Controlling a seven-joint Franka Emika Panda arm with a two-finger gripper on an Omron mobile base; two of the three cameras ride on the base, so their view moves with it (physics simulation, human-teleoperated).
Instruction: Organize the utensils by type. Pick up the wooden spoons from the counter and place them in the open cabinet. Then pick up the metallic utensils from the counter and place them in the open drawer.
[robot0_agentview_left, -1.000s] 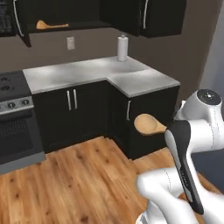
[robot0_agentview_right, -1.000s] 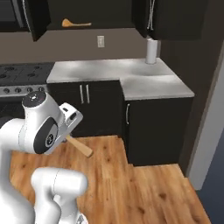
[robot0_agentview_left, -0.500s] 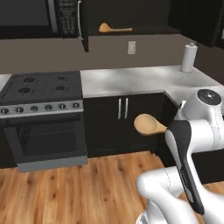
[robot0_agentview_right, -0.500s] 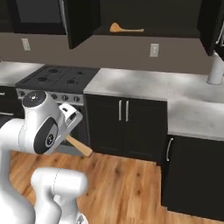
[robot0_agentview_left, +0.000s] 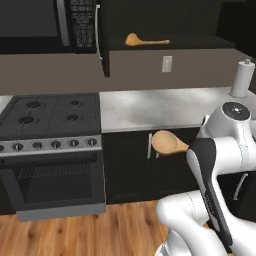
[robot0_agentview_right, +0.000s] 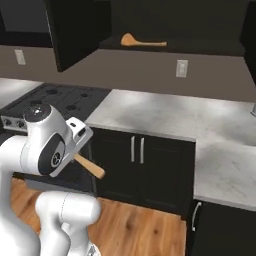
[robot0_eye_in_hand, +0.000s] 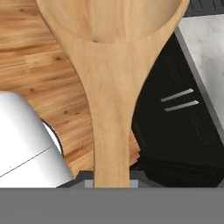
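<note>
Open cabinet (robot0_agentview_left: 165, 47) shelf: one wooden spoon (robot0_agentview_left: 145, 40). Counter (robot0_agentview_left: 160, 107): paper towel roll (robot0_agentview_left: 242, 78).

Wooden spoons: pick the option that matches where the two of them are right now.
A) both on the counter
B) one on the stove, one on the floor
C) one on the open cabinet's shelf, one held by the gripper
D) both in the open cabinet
C: one wooden spoon lies on the shelf of the open cabinet, and the second wooden spoon sits in the gripper.

Glossy white arm (robot0_agentview_left: 222, 150) of rounded segments with dark grey joint caps.
</note>
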